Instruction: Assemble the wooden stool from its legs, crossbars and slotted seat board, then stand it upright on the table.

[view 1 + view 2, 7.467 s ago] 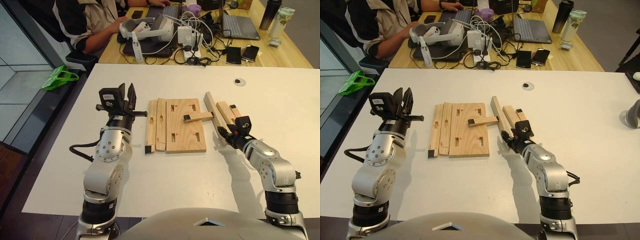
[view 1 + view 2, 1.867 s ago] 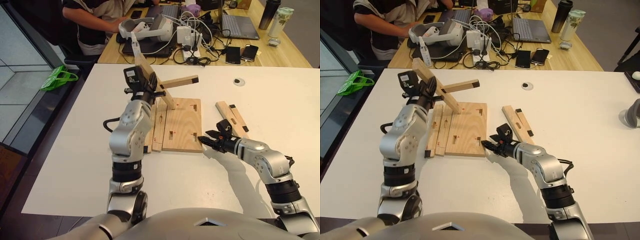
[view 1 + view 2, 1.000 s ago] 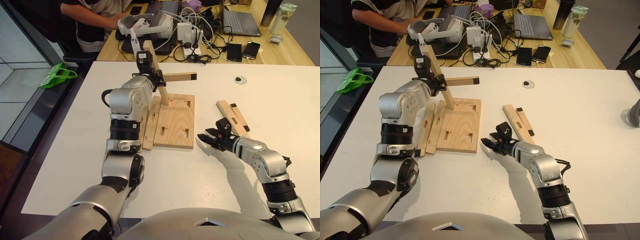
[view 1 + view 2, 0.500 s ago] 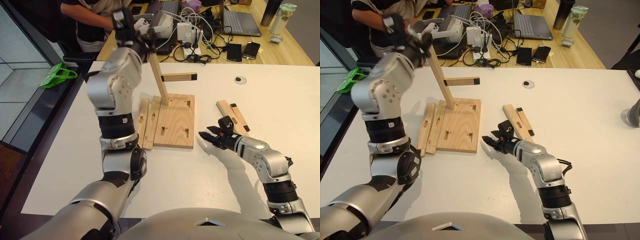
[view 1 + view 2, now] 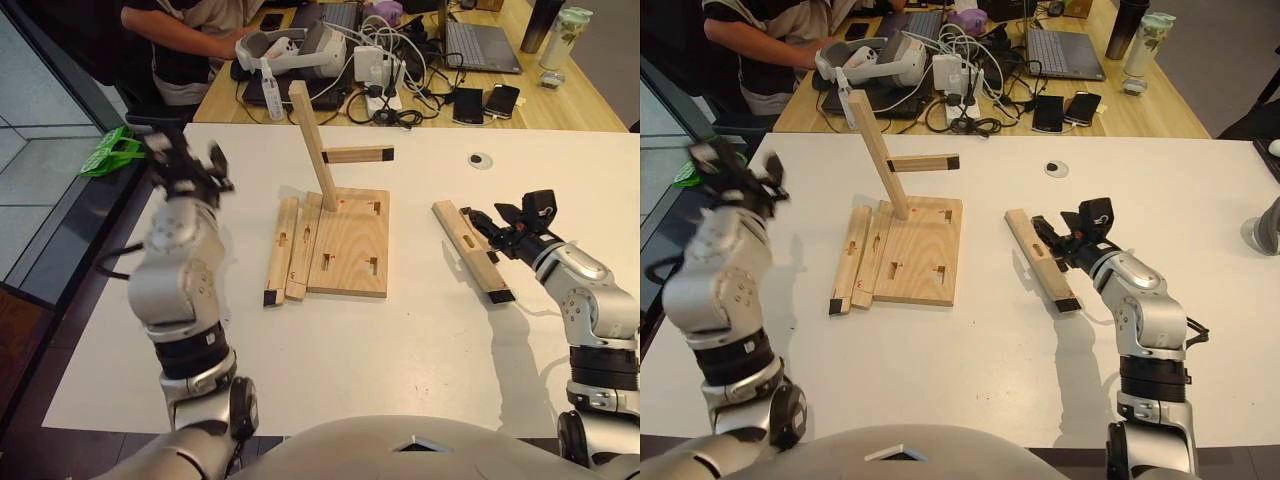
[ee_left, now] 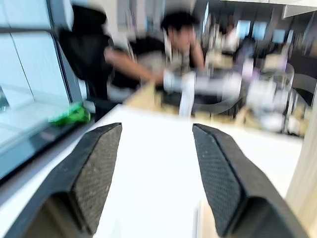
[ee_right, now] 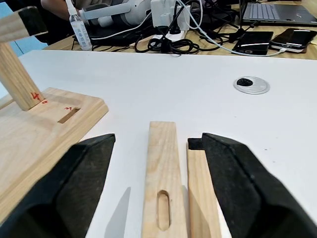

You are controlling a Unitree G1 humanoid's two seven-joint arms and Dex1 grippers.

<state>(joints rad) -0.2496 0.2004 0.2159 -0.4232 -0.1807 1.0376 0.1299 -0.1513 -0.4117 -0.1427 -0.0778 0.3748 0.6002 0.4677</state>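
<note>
The slotted seat board lies flat mid-table. One leg stands upright in its far left slot, with a crossbar jutting from it toward the right. Two loose legs lie against the board's left edge. Two more wooden pieces lie right of the board. My right gripper hovers open just over their far ends; in the right wrist view the slotted piece and its neighbour sit between the fingers. My left gripper is raised over the table's left side, open and empty.
A cable grommet sits in the table at the far right. Behind the table a wooden desk carries laptops, a headset, cables and phones, with a person seated at it. A green bag lies left of the table.
My left gripper let go of the upright leg and swung out to the left; the leg stays standing. My right gripper moved from the board's near right corner over to the two loose pieces.
</note>
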